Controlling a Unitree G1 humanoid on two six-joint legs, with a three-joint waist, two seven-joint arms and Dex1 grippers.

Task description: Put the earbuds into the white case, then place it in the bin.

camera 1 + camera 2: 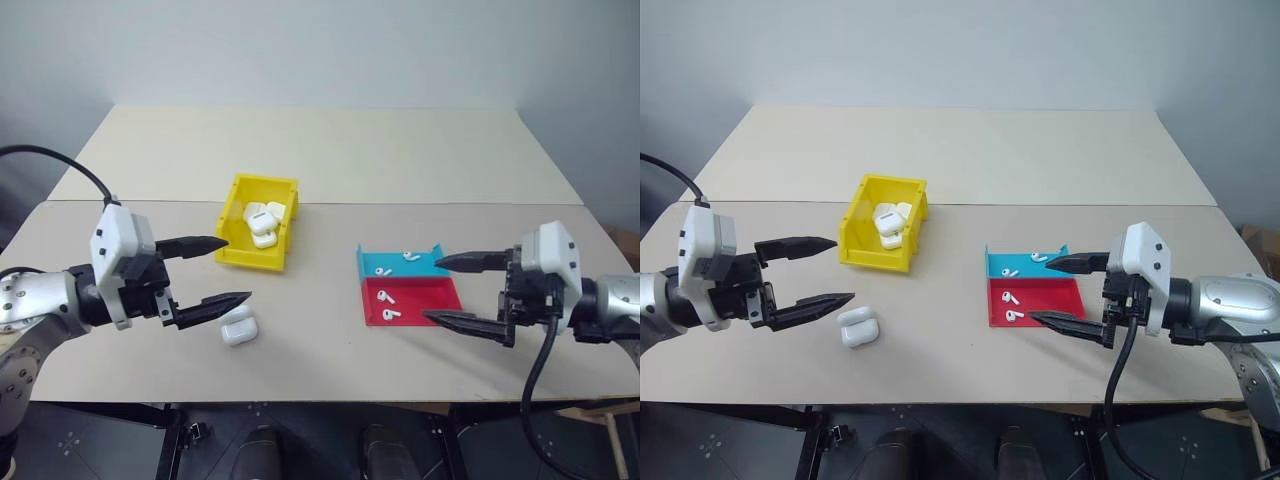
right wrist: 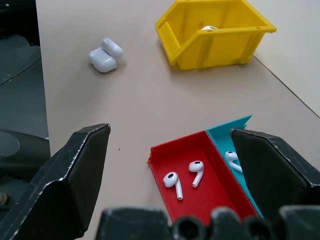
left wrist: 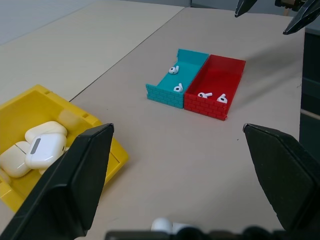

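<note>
Up top, your two head cameras look forward and down over the table [image 1: 330, 150], taking in the whole surface; both catch the yellow bin [image 1: 258, 222] left of centre, with the right eye placing it slightly further left. Your left wrist camera sits low and close beside the yellow bin [image 3: 45, 150] and faces across from it toward the red tray [image 3: 216, 82] and blue tray [image 3: 177, 75]. Your right wrist camera hangs close over the red tray [image 2: 197, 165] and looks back toward the yellow bin [image 2: 215, 35]. Both wrist views share the bin and the two trays, from opposite sides.
</note>
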